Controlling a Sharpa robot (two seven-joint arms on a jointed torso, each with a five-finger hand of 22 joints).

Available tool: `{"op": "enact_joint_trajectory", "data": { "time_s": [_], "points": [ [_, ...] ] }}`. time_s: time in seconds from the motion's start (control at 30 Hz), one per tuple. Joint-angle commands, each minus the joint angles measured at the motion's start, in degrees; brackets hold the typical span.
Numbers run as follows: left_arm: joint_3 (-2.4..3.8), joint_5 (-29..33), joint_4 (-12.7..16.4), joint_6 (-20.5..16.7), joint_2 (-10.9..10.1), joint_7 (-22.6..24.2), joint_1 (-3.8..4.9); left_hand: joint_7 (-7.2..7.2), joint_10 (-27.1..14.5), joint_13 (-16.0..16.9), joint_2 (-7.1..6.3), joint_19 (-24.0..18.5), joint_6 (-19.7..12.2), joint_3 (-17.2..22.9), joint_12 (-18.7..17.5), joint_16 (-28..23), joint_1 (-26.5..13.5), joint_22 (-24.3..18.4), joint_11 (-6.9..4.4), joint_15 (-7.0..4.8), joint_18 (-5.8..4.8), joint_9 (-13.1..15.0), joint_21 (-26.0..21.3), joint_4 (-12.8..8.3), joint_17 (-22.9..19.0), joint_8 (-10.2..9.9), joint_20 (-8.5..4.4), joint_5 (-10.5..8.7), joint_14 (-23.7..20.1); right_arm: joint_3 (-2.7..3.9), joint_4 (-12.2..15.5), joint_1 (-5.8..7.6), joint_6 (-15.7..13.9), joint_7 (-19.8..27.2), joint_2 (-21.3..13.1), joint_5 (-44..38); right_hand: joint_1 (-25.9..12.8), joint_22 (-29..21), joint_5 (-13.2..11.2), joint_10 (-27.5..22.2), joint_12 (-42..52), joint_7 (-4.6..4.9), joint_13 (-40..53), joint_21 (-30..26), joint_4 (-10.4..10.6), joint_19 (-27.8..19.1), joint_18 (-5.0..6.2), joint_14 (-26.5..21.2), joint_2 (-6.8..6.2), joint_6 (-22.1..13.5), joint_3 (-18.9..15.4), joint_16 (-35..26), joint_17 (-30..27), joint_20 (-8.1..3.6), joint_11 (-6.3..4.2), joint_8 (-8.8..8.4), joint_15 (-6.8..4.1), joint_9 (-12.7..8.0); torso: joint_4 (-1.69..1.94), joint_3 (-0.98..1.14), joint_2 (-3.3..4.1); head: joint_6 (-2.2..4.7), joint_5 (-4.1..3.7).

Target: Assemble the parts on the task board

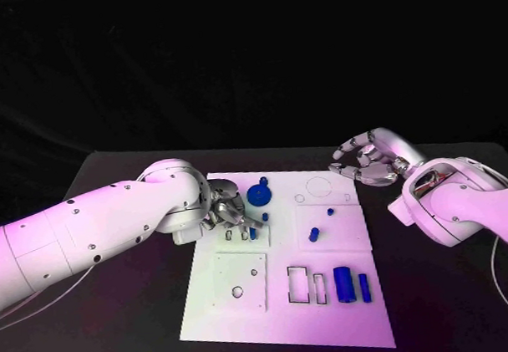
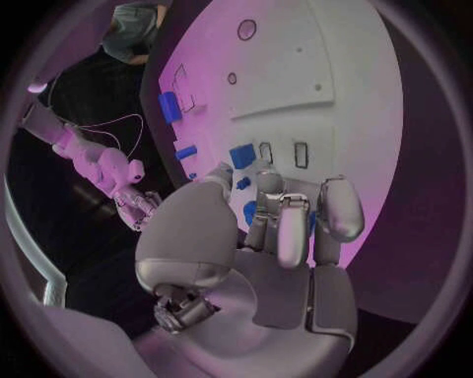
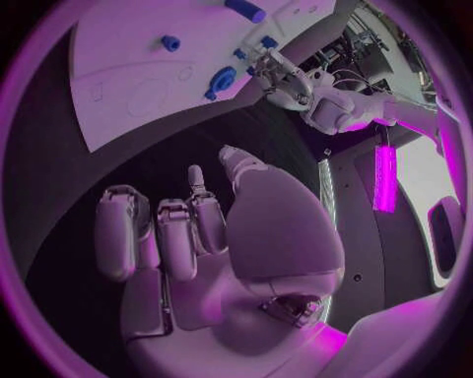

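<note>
The white task board (image 1: 288,307) lies in the middle of the table. My left hand (image 1: 229,212) hovers low over its far left part, beside a round blue part (image 1: 260,196). In the left wrist view a small blue part (image 2: 243,183) sits between the thumb and a fingertip of the left hand (image 2: 281,236); I cannot tell if it is pinched. Other blue parts (image 1: 314,234) lie mid-board, and two long ones (image 1: 343,284) at the near right. My right hand (image 1: 367,159) is raised off the board's far right corner, fingers curled in on nothing.
Rectangular slots (image 1: 300,281) and a round hole (image 1: 237,292) mark the board's near half. A circle outline (image 1: 320,188) is at the far right. Black table (image 1: 135,322) surrounds the board. The right wrist view shows the board (image 3: 128,87) and my left hand (image 3: 278,75).
</note>
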Motion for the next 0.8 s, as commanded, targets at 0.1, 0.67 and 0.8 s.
{"op": "enact_joint_trajectory", "data": {
  "time_s": [0.1, 0.67, 0.8],
  "points": [
    [-0.11, 0.0, 0.0, 1.7, 0.5, 0.0, 0.08, -0.07, 0.6, 0.2, -0.6, 0.5, -0.3, 0.8, 0.3, 0.4, -0.3, 0.2, -0.03, -0.48, -0.6, 0.2, 0.4, 0.0, 6.0, -0.2, -0.14, 0.22, 2.8, 0.0, -0.1, -0.1, 0.7, -0.2, 0.1, -0.8, 0.4, 4.7, 0.2, -0.3, -0.3, -0.25, 4.2, 0.0, 0.1, -0.3, 0.14, 4.8, -0.17, 0.1, 0.1, -0.3, 9.7, -0.15, -0.29, 0.28, -0.46, 0.1, -0.01, -0.03, 0.0, 0.11, -0.07],
    [-0.19, 0.4, 0.1, 1.9, 0.7, 0.1, 0.08, -0.13, 0.6, 0.2, -1.4, 0.6, -0.3, 6.7, 0.3, 0.6, 1.0, 0.6, -0.15, -0.53, -0.65, 1.1, 0.6, 0.0, 6.5, -1.1, -0.18, 0.25, 3.0, 0.0, -0.3, -0.43, 1.0, -0.1, 0.4, -0.7, 0.4, 4.8, 0.3, -0.2, -0.3, -0.24, 4.3, 0.1, 0.2, -0.2, 0.11, 4.8, -0.12, 0.1, 0.1, -0.3, 9.9, -0.16, -0.29, 0.32, -0.46, 0.1, 0.01, -0.02, 0.07, 0.12, -0.12],
    [-0.19, 0.3, 0.1, 1.9, 0.8, 0.2, 0.08, -0.3, 0.5, 0.1, -2.61, 0.6, -0.3, 13.0, 0.3, 0.6, 3.0, 0.8, -0.28, -0.66, -0.67, 1.8, 0.7, -0.1, 6.6, -1.7, -0.23, 0.18, 3.0, 0.0, -0.3, -0.56, 1.2, 0.0, 0.4, -0.6, 0.4, 4.8, 0.3, -0.2, -0.3, -0.24, 4.3, 0.0, 0.2, -0.3, 0.12, 4.8, -0.08, 0.1, 0.2, -0.3, 9.9, -0.17, -0.29, 0.34, -0.46, 0.1, 0.01, -0.03, 0.08, 0.07, -0.19]
  ]
}}
